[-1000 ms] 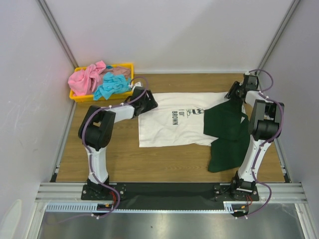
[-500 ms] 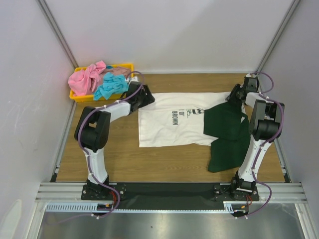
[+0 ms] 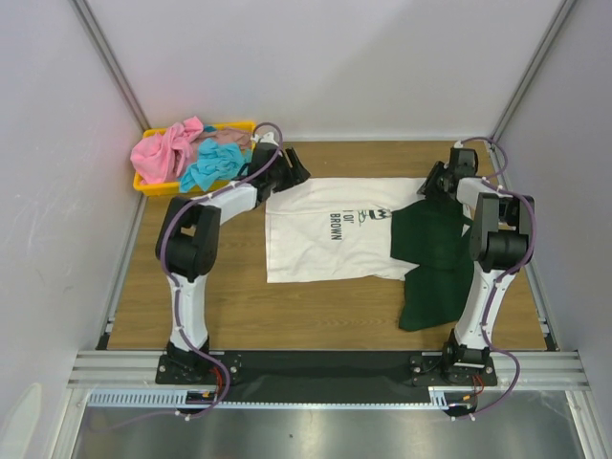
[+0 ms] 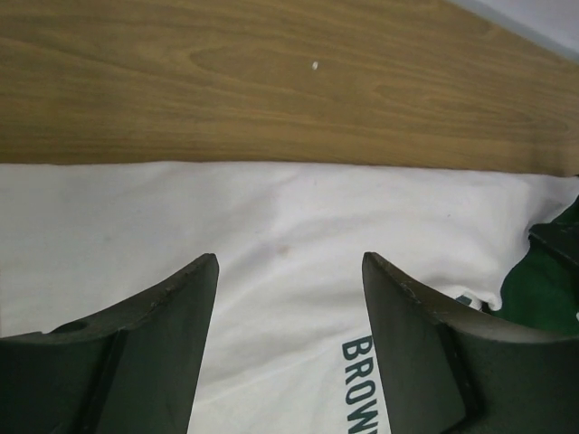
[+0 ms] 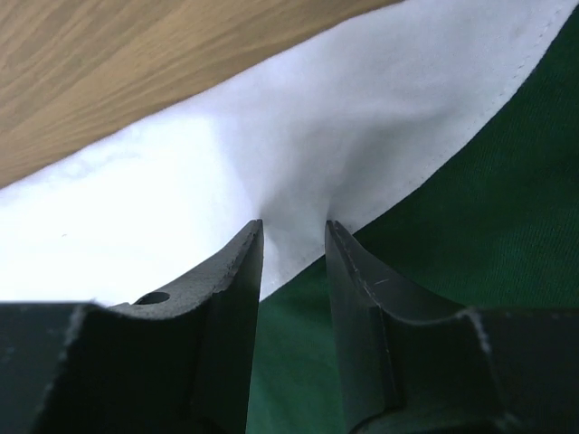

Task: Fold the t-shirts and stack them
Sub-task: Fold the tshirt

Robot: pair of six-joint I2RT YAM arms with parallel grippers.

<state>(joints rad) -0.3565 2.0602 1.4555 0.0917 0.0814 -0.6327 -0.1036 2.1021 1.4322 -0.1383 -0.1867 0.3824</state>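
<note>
Evidently right claw (image 5: 294, 231) is partly open at the white t-shirt (image 3: 316, 247); left claw (image 4: 289, 260) hangs spread above it.

The white green-sleeved t-shirt (image 3: 330, 229) lies outspread; pink t-shirt (image 3: 163, 153) and turquoise t-shirt (image 3: 212, 164) sit bunched in a tray (image 3: 156, 188).

Shirts: three counted. One white shirt (image 3: 316, 239) with dark green parts, one pink shirt (image 3: 163, 153), one turquoise shirt (image 3: 212, 167). A paler pink scrap shows behind the turquoise one; cannot tell whether it is a fourth garment.
Trays: one yellow tray (image 3: 239, 125).
Tables: one wooden table (image 3: 239, 306).
Arms: two, a left arm (image 3: 191, 239) and a right arm (image 3: 497, 239).
Grippers: two, a left gripper (image 4: 289, 262) and a right gripper (image 5: 294, 226).
Fingers (image 4: 154, 344): two per gripper, four in all.
</note>
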